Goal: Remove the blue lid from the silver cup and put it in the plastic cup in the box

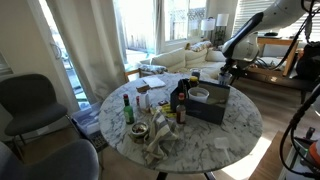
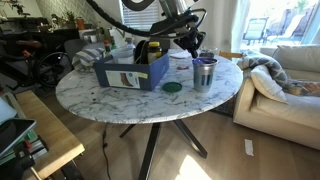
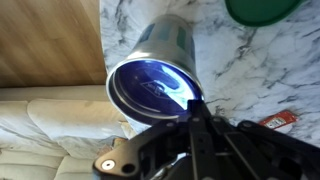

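In the wrist view the silver cup [image 3: 165,40] stands on the marble table [image 3: 250,70], closed by the blue lid [image 3: 150,85]. My gripper [image 3: 193,107] is shut, its two fingers pressed together on the lid's near edge. In an exterior view the gripper [image 2: 197,47] hangs just over the silver cup [image 2: 204,74], which is beside the dark box [image 2: 128,73]. A pale plastic cup [image 1: 199,95] sits inside the box [image 1: 210,108]. The lid still sits flat on the cup.
A green round lid [image 3: 262,9] lies on the table near the cup, also the green lid [image 2: 173,87]. Dark bottles [image 1: 128,108] and crumpled cloth [image 1: 160,140] crowd the table's other side. A red-and-white packet [image 3: 282,119] lies nearby. A sofa [image 2: 285,80] stands beyond the table edge.
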### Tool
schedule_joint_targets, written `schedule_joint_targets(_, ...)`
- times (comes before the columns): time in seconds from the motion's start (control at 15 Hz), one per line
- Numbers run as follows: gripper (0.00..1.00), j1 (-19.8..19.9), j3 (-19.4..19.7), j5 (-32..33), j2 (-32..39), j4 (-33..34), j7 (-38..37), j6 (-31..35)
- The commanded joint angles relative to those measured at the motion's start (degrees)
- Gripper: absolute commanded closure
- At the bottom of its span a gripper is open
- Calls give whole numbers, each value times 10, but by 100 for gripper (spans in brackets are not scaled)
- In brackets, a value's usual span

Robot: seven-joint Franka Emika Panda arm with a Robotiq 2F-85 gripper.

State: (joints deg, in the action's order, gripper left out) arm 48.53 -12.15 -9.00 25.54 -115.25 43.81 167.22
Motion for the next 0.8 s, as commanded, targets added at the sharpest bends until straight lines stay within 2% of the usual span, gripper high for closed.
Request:
schedule_joint_targets(0.0, 100, 4, -1, -11, 3, 9, 15, -14)
schedule_joint_targets(0.07, 83, 5, -2, -12, 1, 10, 15, -13)
schedule_joint_targets(0.13, 72, 10, -8, -17, -1, 11, 18, -11)
schedule_joint_targets(0.27, 57, 16, -13, -25, -2, 16, 19, -8)
schedule_joint_targets(0.47, 35, 7, 3, -24, -1, 16, 3, 0)
schedule_joint_targets(0.53, 79, -1, 16, -23, 1, 16, -15, 10)
schedule_joint_targets(0.6, 73, -8, 27, -24, 4, 16, -37, 16)
schedule_joint_targets(0.67, 73, -20, 46, -19, 8, 17, -68, 25)
schedule_joint_targets(0.73, 81, -30, 62, -13, 10, 17, -97, 32)
